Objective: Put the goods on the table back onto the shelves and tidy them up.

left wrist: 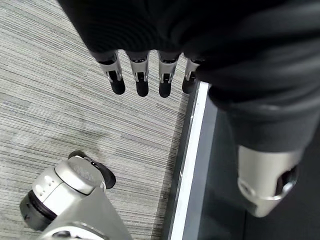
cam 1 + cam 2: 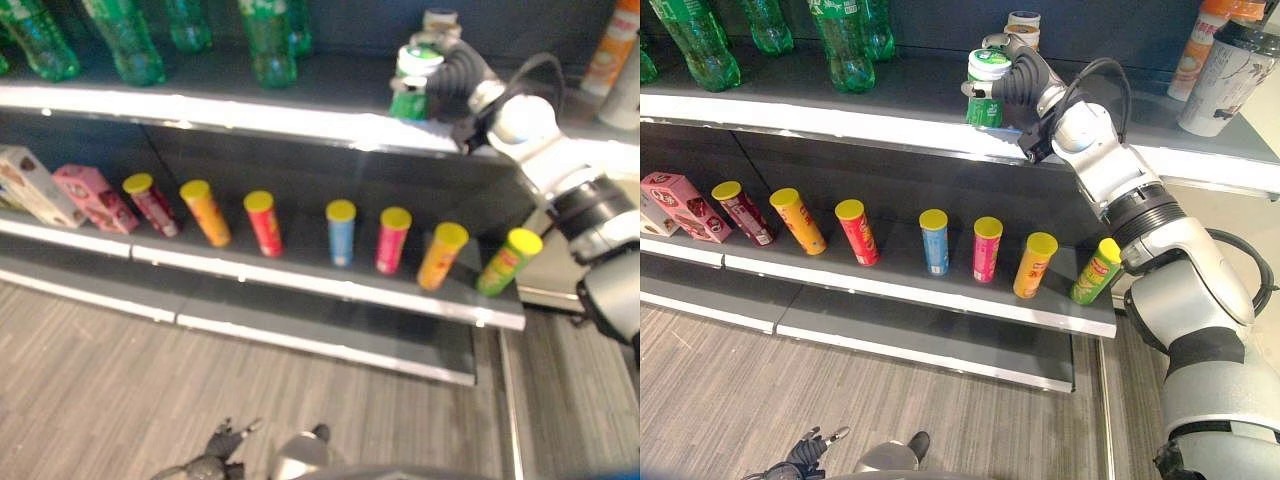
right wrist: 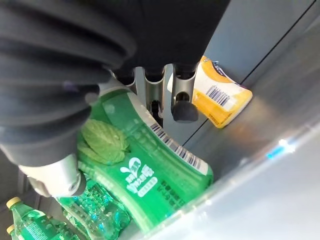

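Observation:
A green drink container with a white lid point(image 2: 985, 92) stands near the front edge of the upper shelf point(image 2: 840, 112), and my right hand point(image 2: 1026, 76) is shut round it from the right. In the right wrist view, fingers point(image 3: 182, 97) and thumb wrap the green container point(image 3: 150, 165). Just behind it stands a yellow-orange container point(image 3: 220, 97), seen with its lid as the yellow-orange container point(image 2: 1024, 26). My left hand point(image 1: 141, 75) hangs low over the floor with straight fingers, holding nothing; the left hand point(image 2: 215, 450) sits at the bottom edge.
Green bottles point(image 2: 845, 45) line the upper shelf's left; a tall cup point(image 2: 1225, 75) and an orange bottle point(image 2: 1193, 50) stand at its right. The lower shelf point(image 2: 940, 290) carries several yellow-lidded tubes point(image 2: 934, 240), a pink box and a white box. Below is grey striped floor point(image 2: 730, 400).

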